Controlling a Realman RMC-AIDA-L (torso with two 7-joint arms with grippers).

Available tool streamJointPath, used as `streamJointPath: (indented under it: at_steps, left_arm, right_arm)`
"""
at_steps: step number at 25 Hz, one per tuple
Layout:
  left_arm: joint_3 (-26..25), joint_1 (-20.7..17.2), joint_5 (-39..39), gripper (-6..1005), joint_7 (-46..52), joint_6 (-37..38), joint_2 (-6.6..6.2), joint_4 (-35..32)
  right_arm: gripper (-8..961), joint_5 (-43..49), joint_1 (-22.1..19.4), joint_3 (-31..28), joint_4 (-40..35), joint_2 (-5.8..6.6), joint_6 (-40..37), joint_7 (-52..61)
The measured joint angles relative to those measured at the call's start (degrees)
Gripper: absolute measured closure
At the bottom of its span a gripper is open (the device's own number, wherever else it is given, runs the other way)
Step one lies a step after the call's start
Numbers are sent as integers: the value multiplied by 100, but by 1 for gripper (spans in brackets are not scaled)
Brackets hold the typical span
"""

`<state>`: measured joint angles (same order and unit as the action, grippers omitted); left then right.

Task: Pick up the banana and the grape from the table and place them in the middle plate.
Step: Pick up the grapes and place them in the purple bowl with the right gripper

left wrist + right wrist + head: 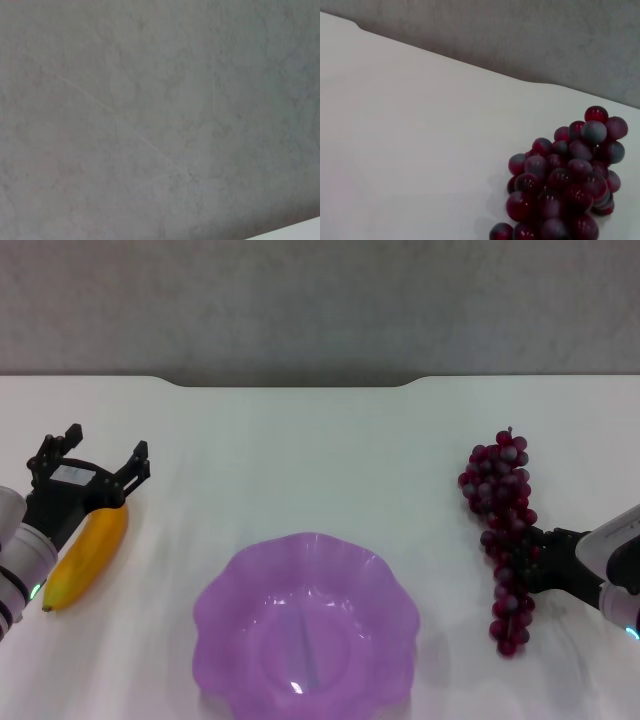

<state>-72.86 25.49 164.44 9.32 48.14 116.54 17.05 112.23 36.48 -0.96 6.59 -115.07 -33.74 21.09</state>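
Observation:
The banana (87,552) lies on the table (320,460) at the left, its far end under my left gripper (97,465). That gripper is open, its two black fingers spread wider than the banana. The grape bunch (503,530) lies on the table at the right and also shows in the right wrist view (565,185). My right gripper (545,562) reaches in from the right and meets the lower half of the bunch. The purple middle plate (230,575) sits empty at the front centre, between the two fruits.
The table's notched far edge (290,385) meets a grey wall (320,300). The left wrist view shows only that wall (150,120) and a corner of the table (300,232).

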Motion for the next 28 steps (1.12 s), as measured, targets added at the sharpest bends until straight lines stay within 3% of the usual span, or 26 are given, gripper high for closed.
streamJointPath:
  at_steps: [12, 28]
  left_arm:
    - [0, 0, 0, 96, -10, -7, 0, 0]
    - [0, -3, 0, 95, -19, -7, 0, 0]
  right_arm:
    - [612, -52, 58, -53, -1, -3, -142, 0]
    - [704, -53, 117, -62, -44, 11, -495, 67]
